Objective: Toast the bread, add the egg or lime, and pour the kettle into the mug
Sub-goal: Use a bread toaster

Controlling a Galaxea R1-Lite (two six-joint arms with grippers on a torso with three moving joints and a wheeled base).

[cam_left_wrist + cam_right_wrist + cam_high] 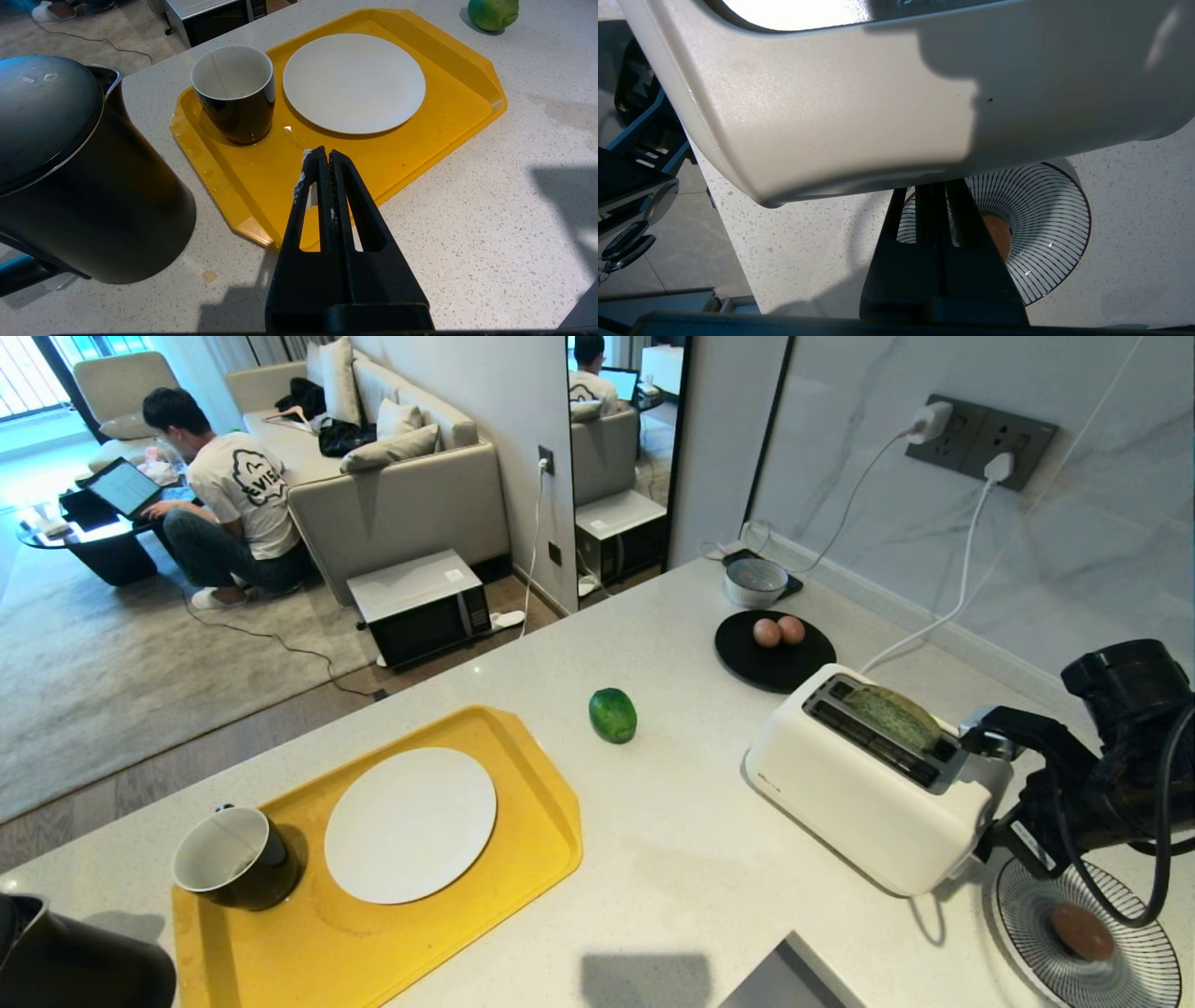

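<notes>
right pincer (937,186): fingers pressed together, nothing between them, tucked right at the near end of the toaster (864,784), low by its side wall. My guess is it's working the lever, though I can't actually see the lever.

bread (893,714): sitting in the toaster slot, green top poking out. If the push comes in off-line, the whole toaster could skid across the table (691,859) instead of latching.

striped bowl (1092,933): parked just beside the toaster under the right arm, something brown in it. A slip downward and the pincer or the cable could clip its rim.

left pincer (329,161): also closed up tight and empty, hanging above the near edge of the yellow tray (467,107), not doing anything.

kettle (70,172): near table corner, just beside the tray. The handle faces off the table edge, so an awkward grab could tip it, and there are already wet spots on the tray.

mug (236,93): on the tray, upright, right next to the white plate (353,81). Narrow target, so an overshot pour lands on the plate.

lime (612,714): loose on the table between tray and toaster. Round and glossy, will roll if nudged.

egg (766,632): two of them touching on the black plate (775,663) behind the toaster. Squeeze too hard and you get a mess.
</notes>
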